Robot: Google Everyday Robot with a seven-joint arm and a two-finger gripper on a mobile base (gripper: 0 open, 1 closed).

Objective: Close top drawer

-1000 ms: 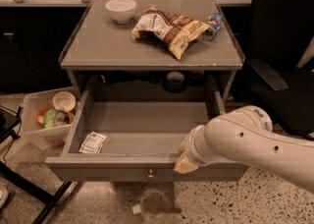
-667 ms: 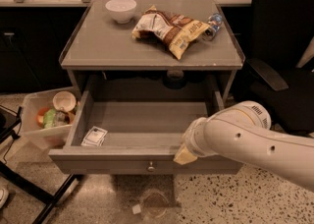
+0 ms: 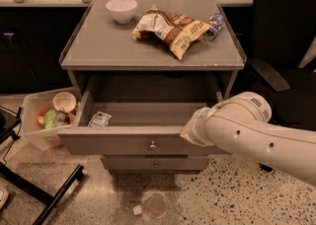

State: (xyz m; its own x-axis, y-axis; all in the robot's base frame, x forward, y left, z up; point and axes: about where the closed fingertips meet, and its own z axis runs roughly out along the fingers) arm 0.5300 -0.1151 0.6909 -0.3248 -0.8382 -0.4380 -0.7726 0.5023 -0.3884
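Grey top drawer (image 3: 113, 143) juts far out of the cabinet (image 3: 98, 46), the gripper (image 3: 189, 133) at its front rim toward the cabinet's right, grasp impossible to tell, most of the closing apparently yet to come.

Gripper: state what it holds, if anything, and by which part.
Cannot tell. The gripper is against the top drawer, at the right end of its front panel's upper edge; whether it grips or only presses there is hidden.
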